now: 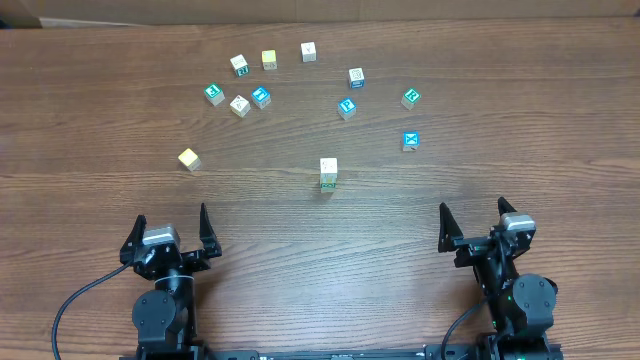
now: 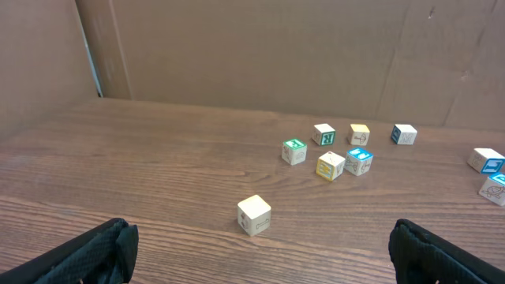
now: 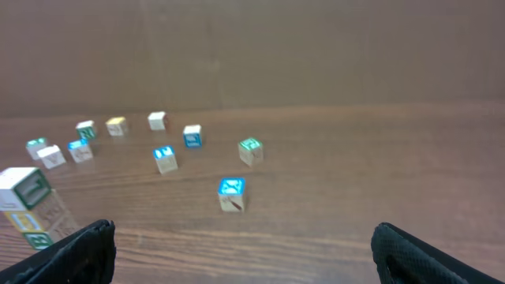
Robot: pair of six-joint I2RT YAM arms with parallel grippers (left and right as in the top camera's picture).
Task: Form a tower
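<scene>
The tower (image 1: 328, 173) stands upright roughly at the middle of the worktop (image 1: 520, 60), about midway between its left and right edges. It has a pale wood top and a green-printed face toward the arms. In the right wrist view it shows at the left margin (image 3: 24, 207) as at least two stacked cubes, too blurred for a firm count.

Nothing touches it. Nearest on its right, a blue cube (image 1: 410, 141) lies apart from it. Toward the left edge sits a lone yellow cube (image 1: 189, 158). Beyond the tower, toward the far edge, loose cubes spread in a loose arc: a green cube (image 1: 213, 94), a pale cube (image 1: 239, 105) and a blue-faced cube (image 1: 261, 97) close together on the left, others further back, and a second green cube (image 1: 410, 98) on the right.

The left gripper (image 1: 172, 218) and right gripper (image 1: 473, 208) sit by the near edge, well apart from the tower, both with jaws spread wide and holding nothing.
</scene>
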